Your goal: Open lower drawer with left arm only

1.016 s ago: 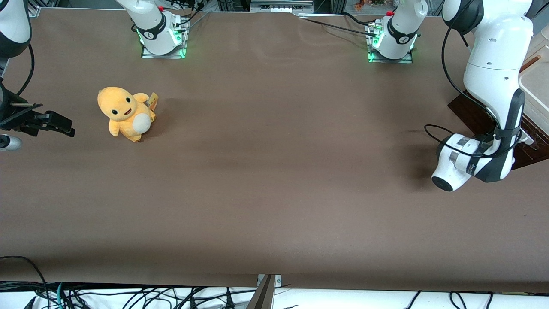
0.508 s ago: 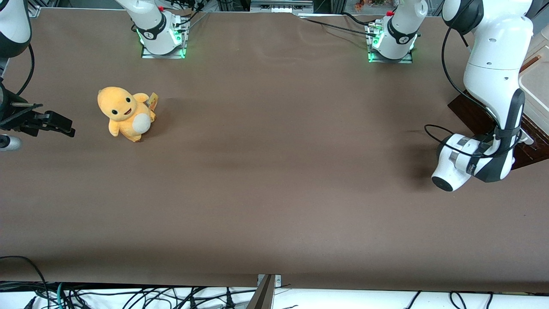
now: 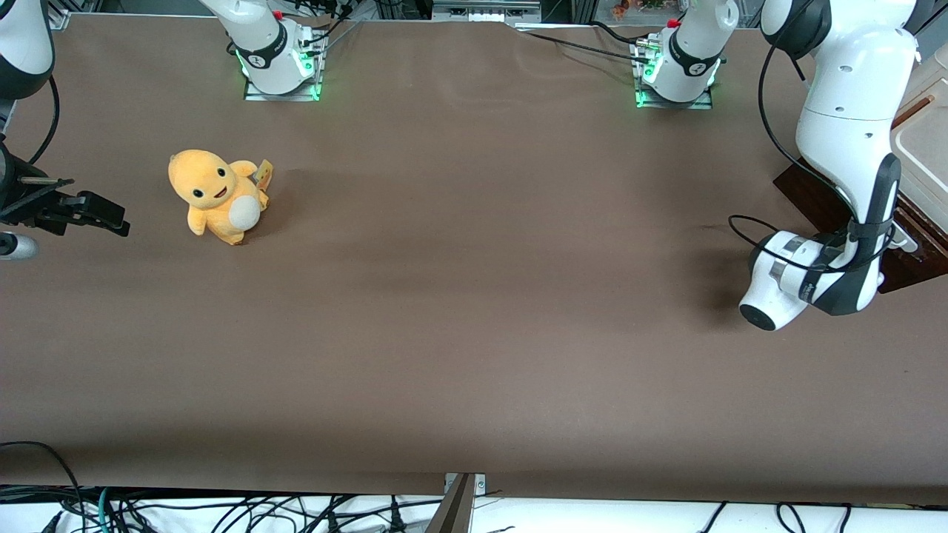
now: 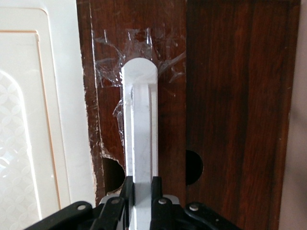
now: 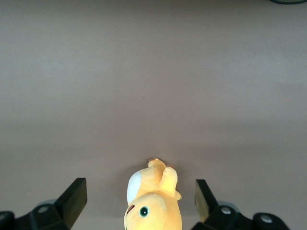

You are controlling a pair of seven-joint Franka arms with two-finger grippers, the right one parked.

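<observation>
The gripper point(image 4: 140, 189) is closed narrowly around the long white bar handle point(image 4: 140, 124) of the lower drawer point(image 4: 225, 110), one black finger point(image 4: 127, 191) pressed on each side. At the front view's right edge, the left arm point(image 3: 844, 126) bends down over the dark drawer. An orange plush toy point(image 3: 216, 194) sits at upper left, toward the parked arm's end.

The left arm point(image 3: 846, 126) was bent steeply downward at the working arm's end of the table, its wrist point(image 3: 800, 277) turned low and sideways. The gripper point(image 4: 141, 194) was held level with a white bar, on which its fingers point(image 4: 127, 189) were closed from both sides.
</observation>
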